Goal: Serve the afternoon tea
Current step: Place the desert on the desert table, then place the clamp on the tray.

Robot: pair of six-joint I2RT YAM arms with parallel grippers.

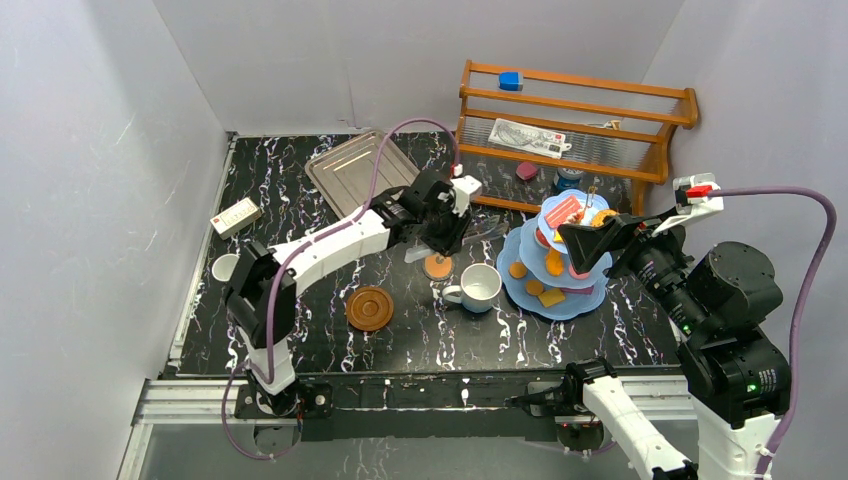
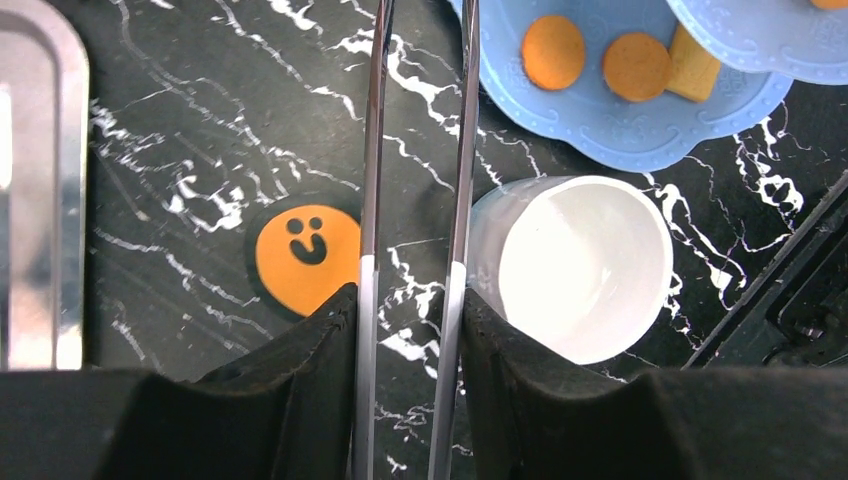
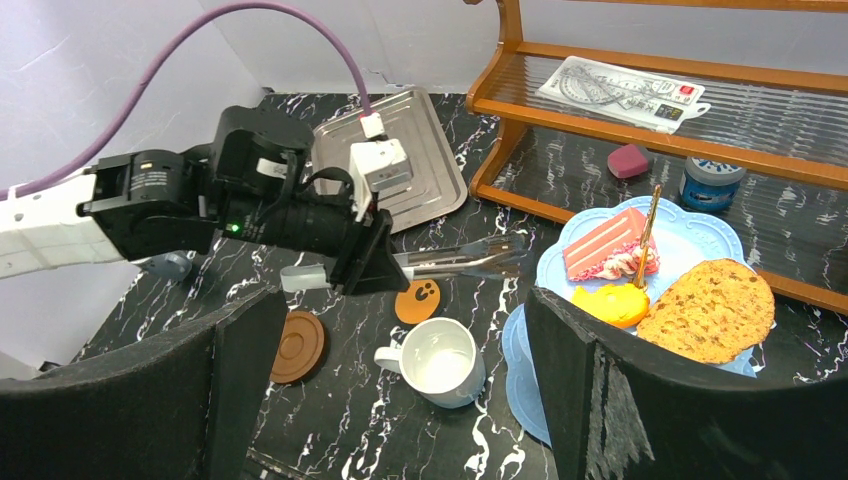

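While the left gripper (image 2: 408, 300) clamps the metal tongs (image 2: 372, 150) near their handle end, its fingers pressing the two blades close and nearly parallel, the orange smiley cookie (image 2: 300, 250) lies flat on the marble table (image 2: 180, 120). In the left wrist view it sits at the tongs' nine o'clock, beside the blades and not between them. The white mug (image 2: 585, 265) stands upright and empty at their three o'clock, just beside the other blade. From the top view the light-blue three-tier stand (image 1: 590, 300) is at the mug's three o'clock, already carrying pastries, and a brown saucer (image 1: 369, 308) lies bare at the mug's nine o'clock.

The tong tips look empty, though the right wrist view shows them too small to be sure.

The step in hand is probably setting the tongs down on the metal tray. To do it well, the squeeze should hold while the tongs shift toward nine o'clock until they are over the tray. It is shallow and flat, so the tongs need to reach its surface before the fingers open — gently.

The right gripper (image 1: 583, 250) hovers by the stand's upper tiers with fingers wide apart, holding nothing — it had best leave the approach clear.
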